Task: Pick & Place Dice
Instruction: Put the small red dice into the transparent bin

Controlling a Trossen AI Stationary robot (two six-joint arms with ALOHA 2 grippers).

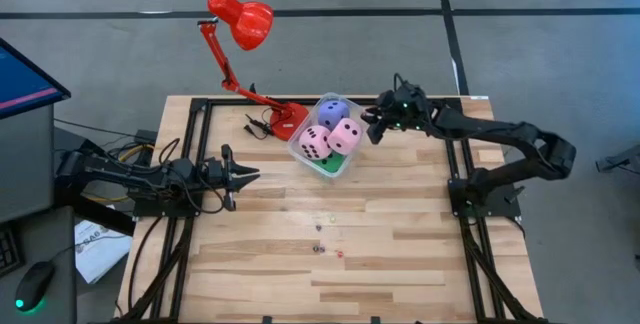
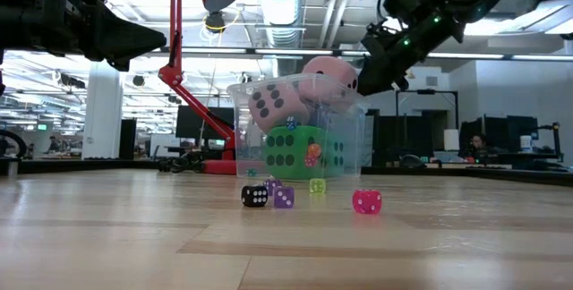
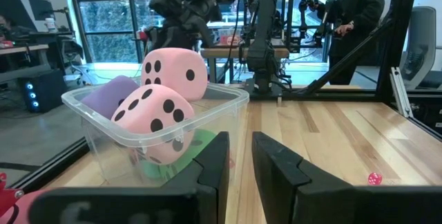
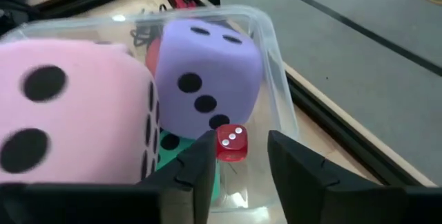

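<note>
A clear tub (image 1: 300,150) at the table's far middle holds two pink dice (image 1: 346,136) (image 1: 314,142), a purple die (image 1: 333,113) and a green die (image 1: 331,164) underneath. My right gripper (image 1: 375,124) hangs open over the tub's right rim. A tiny red die (image 4: 231,143) shows in the gap between its fingers, above the tub's inside. My left gripper (image 1: 252,174) waits level, left of the tub, its fingers a narrow gap apart with nothing between them. Several tiny dice (image 2: 283,198) lie on the table nearer the front. My right gripper has the tiny red die (image 4: 231,143) in its gap, close beside one finger (image 4: 204,156); I cannot tell whether that finger touches it. The other finger (image 4: 286,158) stands clear of the die. The fingers slant down over the tub's rim from the table's right.
A red desk lamp (image 1: 240,19) stands behind the tub, its base (image 1: 285,116) at the tub's left. Tiny dice (image 1: 318,247) (image 1: 339,254) lie scattered at mid-table. A person (image 3: 356,6) stands in the room beyond the table. A screen (image 1: 25,79) sits off the table's left.
</note>
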